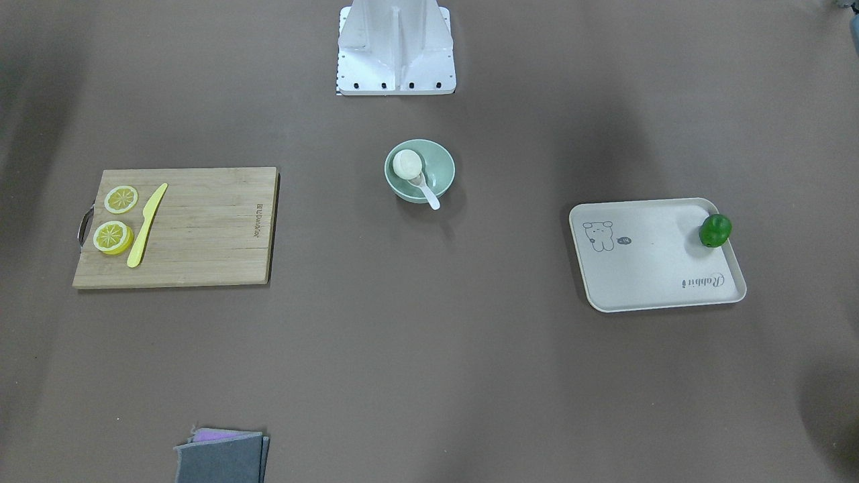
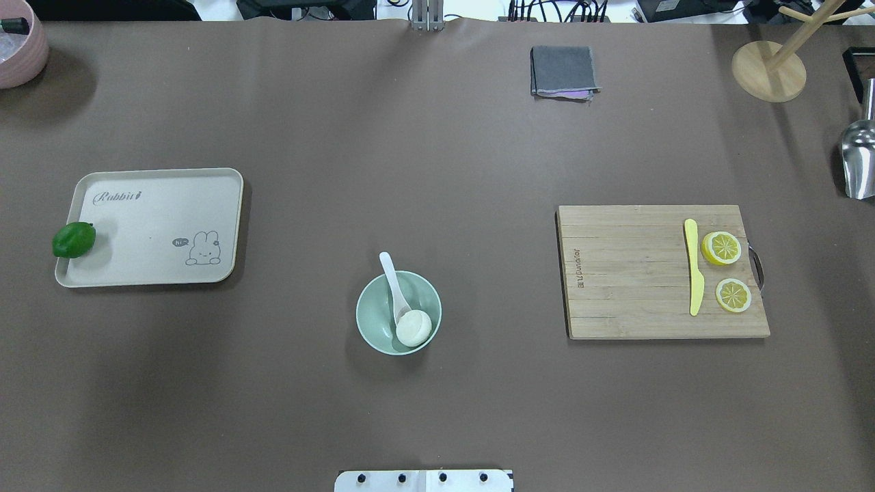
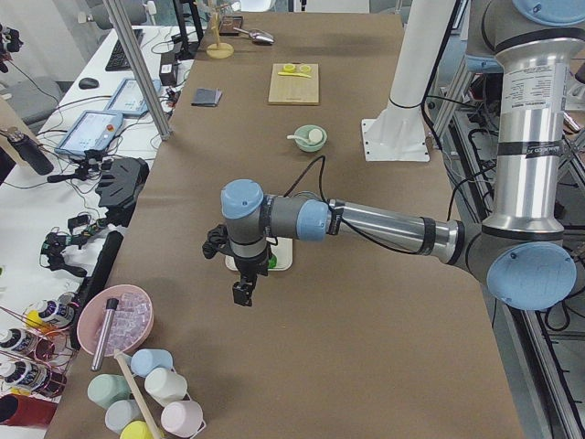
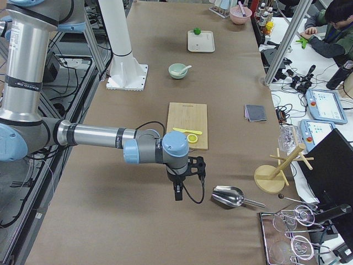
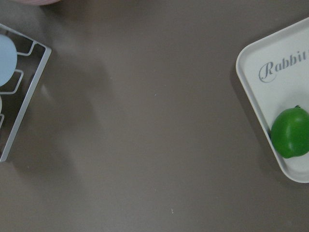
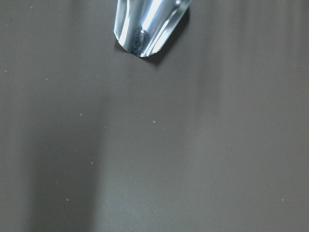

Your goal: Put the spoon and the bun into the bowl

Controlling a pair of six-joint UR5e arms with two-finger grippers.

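Note:
The mint-green bowl [image 2: 366, 311] stands at the table's middle, near the robot's base. The white bun [image 2: 413, 328] lies inside it. The white spoon [image 2: 391, 272] rests with its scoop in the bowl beside the bun and its handle over the far rim. In the front-facing view the bowl [image 1: 443, 161] holds the bun [image 1: 407, 164] and the spoon [image 1: 429, 195]. My left gripper [image 3: 242, 293] hangs over the table's left end, beyond the tray; it shows only in the exterior left view, so I cannot tell its state. My right gripper [image 4: 177, 193] hangs near the metal scoop; I cannot tell its state.
A cream tray [image 2: 157, 225] with a green lime [image 2: 74, 239] lies on the left. A wooden board [image 2: 629, 273] with a yellow knife [image 2: 694, 266] and two lemon slices lies on the right. A folded grey cloth [image 2: 562, 70] lies at the far side. A metal scoop [image 6: 147, 24] lies at the right end.

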